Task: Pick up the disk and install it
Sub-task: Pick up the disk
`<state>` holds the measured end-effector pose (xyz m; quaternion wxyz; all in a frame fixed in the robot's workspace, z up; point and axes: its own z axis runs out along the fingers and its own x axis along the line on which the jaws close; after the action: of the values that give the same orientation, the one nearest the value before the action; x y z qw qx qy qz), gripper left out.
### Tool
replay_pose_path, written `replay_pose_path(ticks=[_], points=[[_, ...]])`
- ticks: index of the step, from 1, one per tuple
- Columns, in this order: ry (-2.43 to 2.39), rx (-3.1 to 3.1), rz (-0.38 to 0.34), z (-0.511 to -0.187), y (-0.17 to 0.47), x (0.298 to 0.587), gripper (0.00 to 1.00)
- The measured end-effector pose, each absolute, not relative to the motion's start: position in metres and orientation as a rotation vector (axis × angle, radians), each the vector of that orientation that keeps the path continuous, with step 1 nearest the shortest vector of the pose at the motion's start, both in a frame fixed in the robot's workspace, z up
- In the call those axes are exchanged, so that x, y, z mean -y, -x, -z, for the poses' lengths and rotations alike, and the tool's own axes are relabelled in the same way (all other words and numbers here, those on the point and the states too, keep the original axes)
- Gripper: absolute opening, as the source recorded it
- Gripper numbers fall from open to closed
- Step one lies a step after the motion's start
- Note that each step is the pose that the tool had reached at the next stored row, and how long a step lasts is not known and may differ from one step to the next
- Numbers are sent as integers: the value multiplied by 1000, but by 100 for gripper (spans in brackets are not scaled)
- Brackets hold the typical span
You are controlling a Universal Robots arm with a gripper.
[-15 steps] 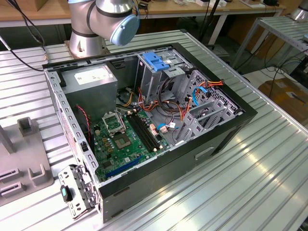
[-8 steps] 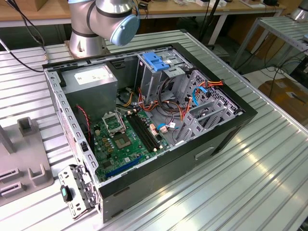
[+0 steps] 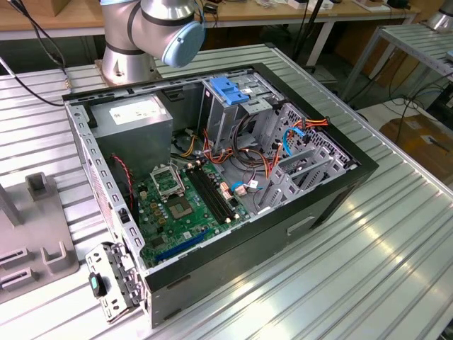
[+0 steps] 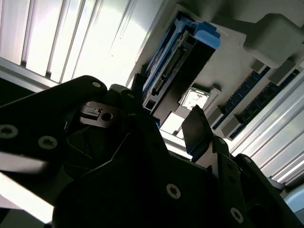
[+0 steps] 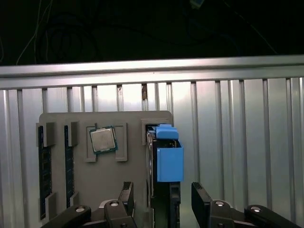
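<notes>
At the exterior view's left edge, a grey fixture sits on the ribbed metal table. To its right lies the open computer case. Inside it, the grey power supply is at the far left and the green motherboard is nearer. The drive cage with its blue latch stands further right. The arm's base rises beyond the case's far side.

In the first wrist view, a grey tray on the table holds memory sticks, a processor chip and the disk. The disk stands on edge in its slot, blue rail uppermost. The gripper is part open, with one finger on each side of the disk and a gap showing between each finger and the disk. In the second wrist view, the black fingertips hang just short of the disk's dark connector end.
</notes>
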<state>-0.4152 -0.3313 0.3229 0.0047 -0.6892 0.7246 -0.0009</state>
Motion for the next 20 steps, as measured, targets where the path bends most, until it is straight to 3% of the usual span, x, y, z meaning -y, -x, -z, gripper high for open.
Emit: replay_pose_path(ticks=[20], points=[[2158, -2269, 3, -314, 415, 331, 60]])
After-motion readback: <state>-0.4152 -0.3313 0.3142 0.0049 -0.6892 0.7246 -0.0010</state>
